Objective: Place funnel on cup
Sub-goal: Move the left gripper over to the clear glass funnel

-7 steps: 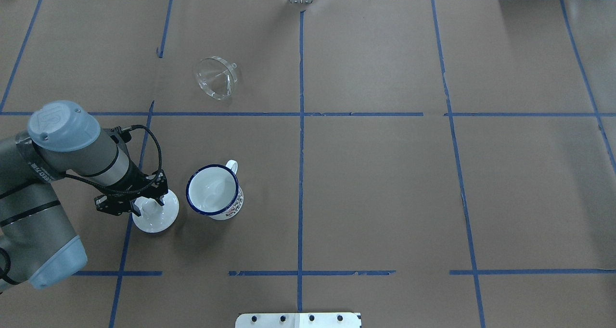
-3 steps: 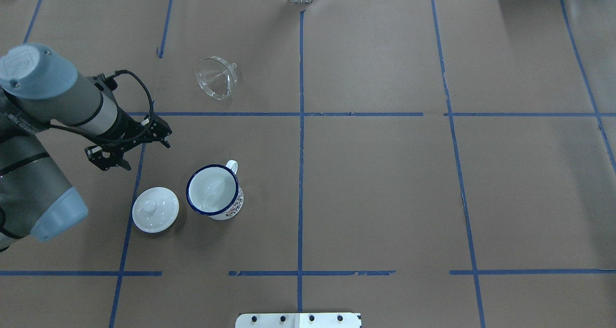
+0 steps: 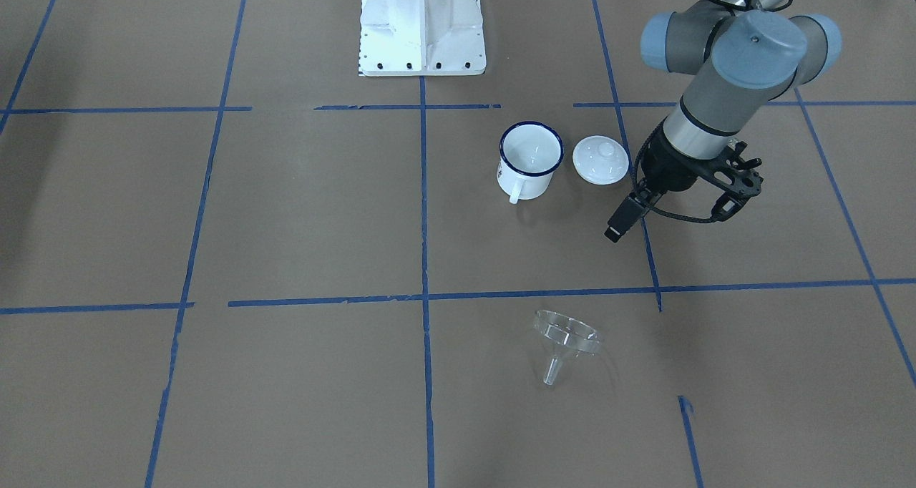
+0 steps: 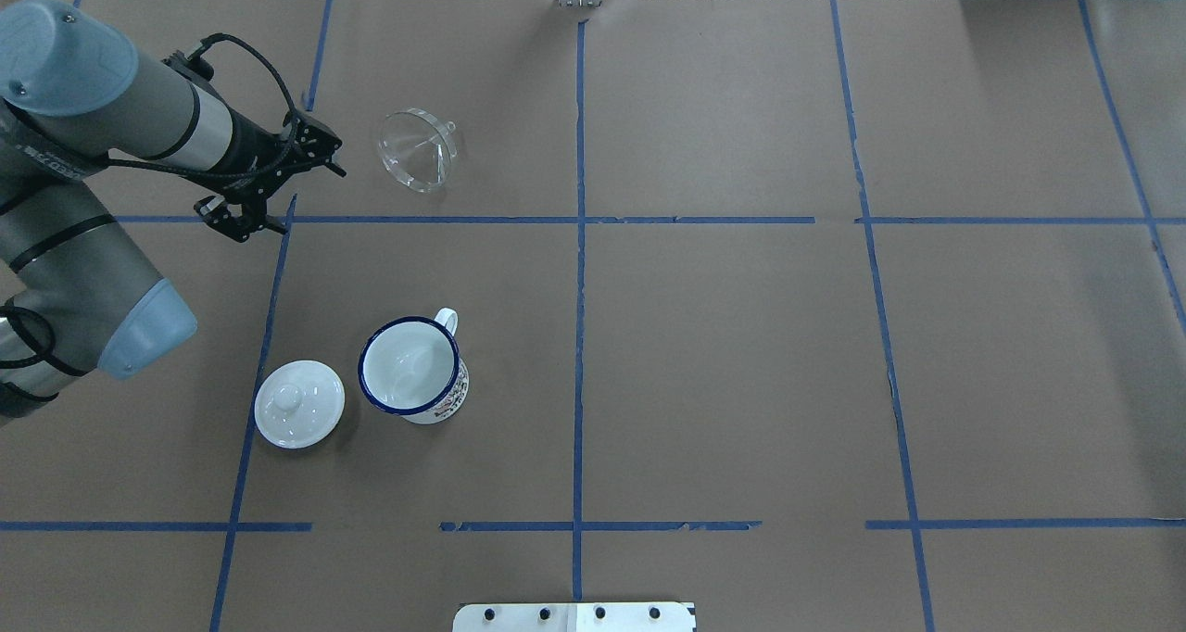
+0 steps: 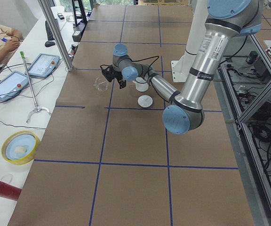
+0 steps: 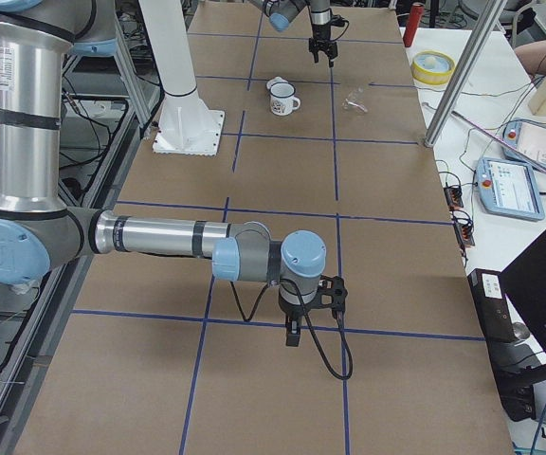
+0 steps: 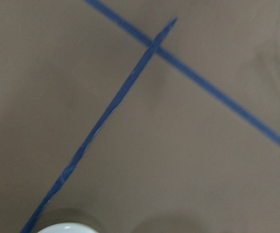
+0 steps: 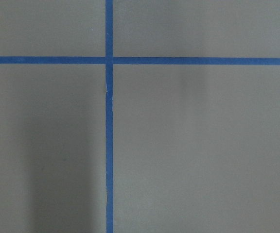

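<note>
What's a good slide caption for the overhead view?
Left hand hovers open beside the funnel; cup and lid stand side by side.

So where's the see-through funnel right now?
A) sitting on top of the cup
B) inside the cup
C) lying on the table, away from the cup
C: the funnel lies tipped on the table, well apart from the cup, whose mouth is open.

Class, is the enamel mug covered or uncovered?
Uncovered: the mug shows its white inside; the knobbed lid lies beside it.
</note>
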`<move>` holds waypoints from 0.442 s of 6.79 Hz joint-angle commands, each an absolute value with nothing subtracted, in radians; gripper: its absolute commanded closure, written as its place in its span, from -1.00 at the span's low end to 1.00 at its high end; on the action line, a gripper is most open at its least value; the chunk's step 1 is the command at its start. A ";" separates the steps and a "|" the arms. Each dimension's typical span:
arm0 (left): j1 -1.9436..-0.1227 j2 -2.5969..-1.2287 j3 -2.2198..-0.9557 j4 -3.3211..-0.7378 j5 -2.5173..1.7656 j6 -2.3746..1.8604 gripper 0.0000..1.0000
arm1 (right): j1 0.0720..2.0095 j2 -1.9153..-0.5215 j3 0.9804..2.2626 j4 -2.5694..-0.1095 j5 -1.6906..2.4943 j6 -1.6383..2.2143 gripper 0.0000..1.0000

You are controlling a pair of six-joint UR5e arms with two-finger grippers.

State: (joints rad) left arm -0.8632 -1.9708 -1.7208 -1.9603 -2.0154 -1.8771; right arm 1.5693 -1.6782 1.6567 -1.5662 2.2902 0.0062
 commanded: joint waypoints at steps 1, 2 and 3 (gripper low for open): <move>-0.865 -2.025 -1.523 -2.339 -1.841 -2.202 -1.00 | 1.569 -1.678 1.655 -1.566 2.290 0.006 -1.00; -0.862 -2.040 -1.467 -2.437 -1.775 -2.277 -1.00 | 1.569 -1.678 1.657 -1.566 2.290 0.006 -1.00; -0.861 -2.078 -1.429 -2.439 -1.691 -2.336 -1.00 | 1.569 -1.678 1.657 -1.566 2.290 0.006 -1.00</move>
